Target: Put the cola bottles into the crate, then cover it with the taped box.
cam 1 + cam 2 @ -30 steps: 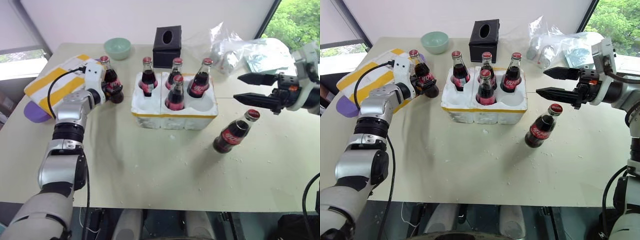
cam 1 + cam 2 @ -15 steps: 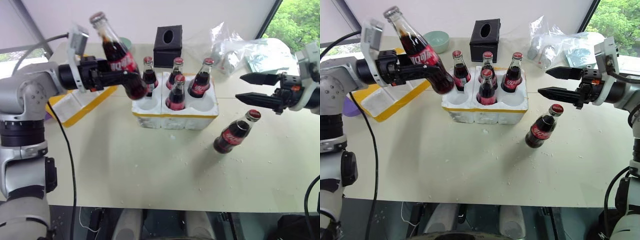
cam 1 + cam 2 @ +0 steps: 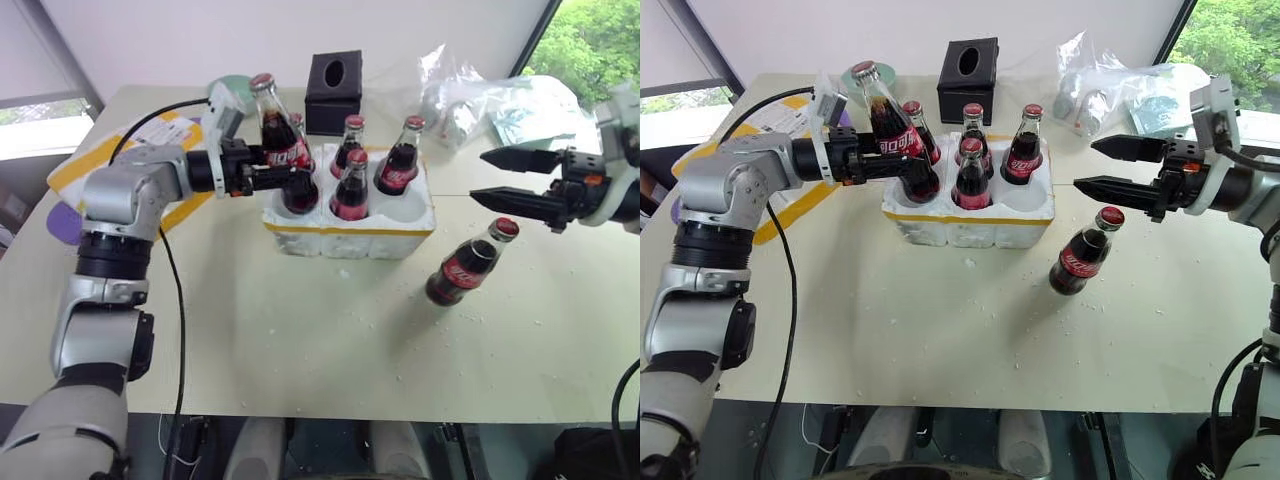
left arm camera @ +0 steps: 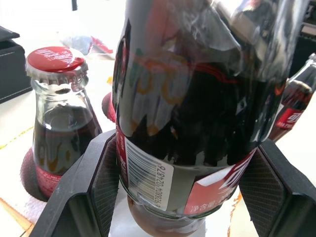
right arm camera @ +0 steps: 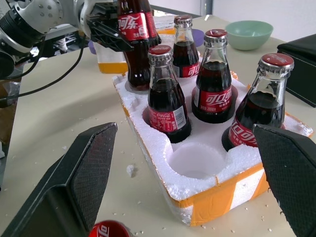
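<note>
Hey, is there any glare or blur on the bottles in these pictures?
Left wrist view: the held bottle carries broad pale reflections across its upper glass, though its barcode reads sharp. Right wrist view: the crate and its bottles look crisp. Left eye view: the lone bottle on the table casts a soft shadow.
</note>
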You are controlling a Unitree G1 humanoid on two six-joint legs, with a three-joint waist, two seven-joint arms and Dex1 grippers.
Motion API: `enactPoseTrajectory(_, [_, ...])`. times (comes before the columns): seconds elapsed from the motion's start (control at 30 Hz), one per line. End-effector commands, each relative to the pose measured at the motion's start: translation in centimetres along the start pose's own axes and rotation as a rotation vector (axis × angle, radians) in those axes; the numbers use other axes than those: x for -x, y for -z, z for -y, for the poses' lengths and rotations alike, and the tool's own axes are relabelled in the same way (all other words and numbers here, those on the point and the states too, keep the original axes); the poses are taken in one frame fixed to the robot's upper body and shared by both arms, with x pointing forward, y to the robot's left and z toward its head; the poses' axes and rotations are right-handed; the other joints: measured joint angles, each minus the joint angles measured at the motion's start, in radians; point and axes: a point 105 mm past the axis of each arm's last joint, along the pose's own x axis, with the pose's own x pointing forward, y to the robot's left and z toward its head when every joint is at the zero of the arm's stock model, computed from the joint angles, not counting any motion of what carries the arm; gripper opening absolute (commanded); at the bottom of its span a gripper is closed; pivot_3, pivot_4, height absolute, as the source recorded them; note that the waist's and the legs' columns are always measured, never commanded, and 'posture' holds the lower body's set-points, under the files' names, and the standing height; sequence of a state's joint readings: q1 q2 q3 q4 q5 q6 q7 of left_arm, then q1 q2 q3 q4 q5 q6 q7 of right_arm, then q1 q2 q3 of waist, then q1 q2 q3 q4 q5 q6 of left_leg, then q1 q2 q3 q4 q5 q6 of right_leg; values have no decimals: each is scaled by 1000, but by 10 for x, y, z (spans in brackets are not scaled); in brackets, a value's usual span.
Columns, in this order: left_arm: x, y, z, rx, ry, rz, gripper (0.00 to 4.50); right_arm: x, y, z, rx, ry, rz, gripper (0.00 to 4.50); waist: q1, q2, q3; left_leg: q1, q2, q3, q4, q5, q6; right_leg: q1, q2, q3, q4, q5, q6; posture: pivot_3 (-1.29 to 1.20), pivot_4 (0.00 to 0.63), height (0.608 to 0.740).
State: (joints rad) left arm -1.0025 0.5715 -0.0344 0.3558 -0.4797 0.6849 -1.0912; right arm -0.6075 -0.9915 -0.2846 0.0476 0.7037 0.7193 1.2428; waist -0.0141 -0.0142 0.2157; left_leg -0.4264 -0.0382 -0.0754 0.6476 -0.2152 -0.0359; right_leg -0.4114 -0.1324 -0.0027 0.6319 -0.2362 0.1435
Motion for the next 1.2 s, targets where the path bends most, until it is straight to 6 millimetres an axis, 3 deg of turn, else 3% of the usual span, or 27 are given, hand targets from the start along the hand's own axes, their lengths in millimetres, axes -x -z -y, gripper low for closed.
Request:
enactPoseTrajectory(0.03, [6,-28,-2,-104,-11,51,2777,4,-16,-8,51,0,24,4500,0,0,0,0,0,0,0,0,0,0,0,0,0,0,0,0,150,737])
enactPoseTrajectory(0.33, [7,1,11,-131,90,-96,2777,-5,-22,-6,49,8,31,4500,-2,0,0,0,0,0,0,0,0,0,0,0,0,0,0,0,150,737])
enactPoseTrajectory(0.6, [11,6,8,-183,91,-163,2777,-8,-19,-3,45,13,39,4500,-4,0,0,-1,0,0,-1,-1,2,-1,0,0,0,0,0,0,150,737])
enactPoseTrajectory(0.67, [8,15,4,-203,69,-194,3813,-7,-17,-2,45,14,42,4500,-4,0,0,0,0,0,-1,-1,2,-1,0,0,0,0,0,0,150,737])
enactPoseTrajectory(0.73, [4,23,2,-195,54,-198,4448,-3,-14,-2,44,17,43,4500,-1,0,0,0,0,0,-1,-1,2,-1,0,0,0,0,0,0,150,737])
enactPoseTrajectory(0.87, [1,30,-1,-191,35,-194,4448,5,-10,-1,45,21,44,4500,0,0,0,0,0,0,1,-1,2,0,0,0,0,0,0,0,150,737])
enactPoseTrajectory(1.03, [13,24,-4,-197,8,-173,4448,13,-6,1,49,32,34,4500,-1,0,0,0,0,0,0,-1,2,0,0,0,0,0,0,0,150,737])
enactPoseTrajectory(1.2, [52,-7,20,-156,78,-101,4448,28,-3,8,50,100,10,4500,-8,0,0,0,0,0,0,-1,2,-1,0,0,0,0,0,0,150,737])
